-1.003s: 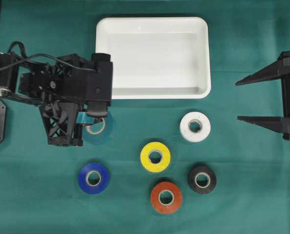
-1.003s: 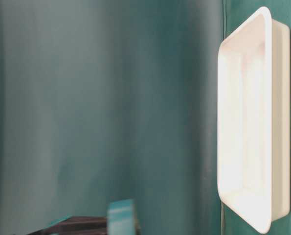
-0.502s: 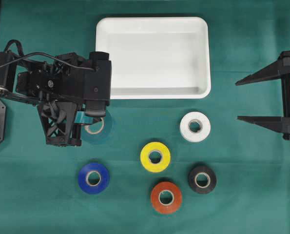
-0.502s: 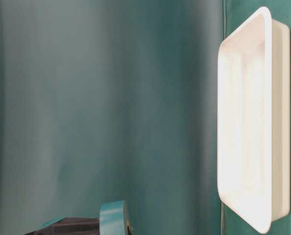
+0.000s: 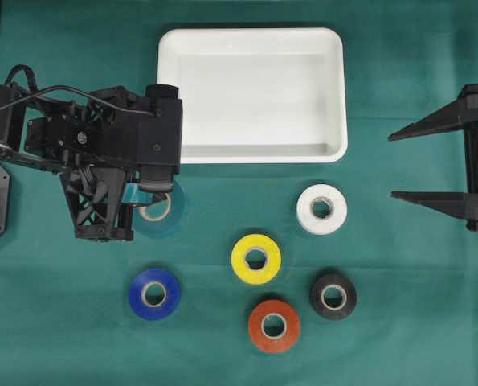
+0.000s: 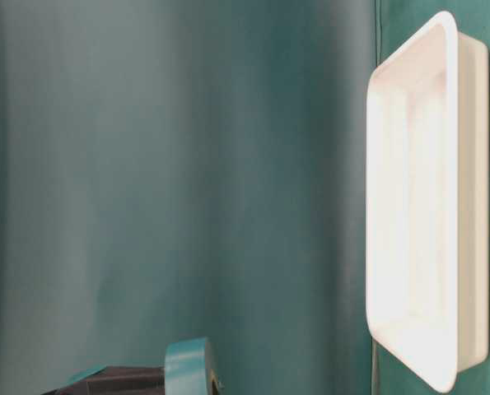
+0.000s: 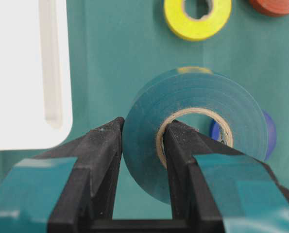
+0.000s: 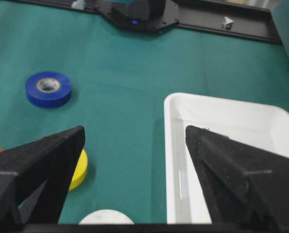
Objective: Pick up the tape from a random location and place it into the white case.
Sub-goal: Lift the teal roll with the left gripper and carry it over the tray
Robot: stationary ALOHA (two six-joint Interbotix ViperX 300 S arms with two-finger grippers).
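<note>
The left gripper (image 7: 142,141) pinches the teal tape roll (image 7: 195,133) through its core, 1 finger inside, for carrying to the white case (image 5: 252,95); the right gripper (image 5: 399,165) waits wide open.

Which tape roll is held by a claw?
The teal roll, pinched through its core by the left claw; the other five lie free on the cloth.

Both arms are matte black. The left end effector (image 7: 142,145) has foam-padded fingers (image 7: 103,145) with teal tape behind the pads. Black cables (image 5: 30,84) loop behind it.
</note>
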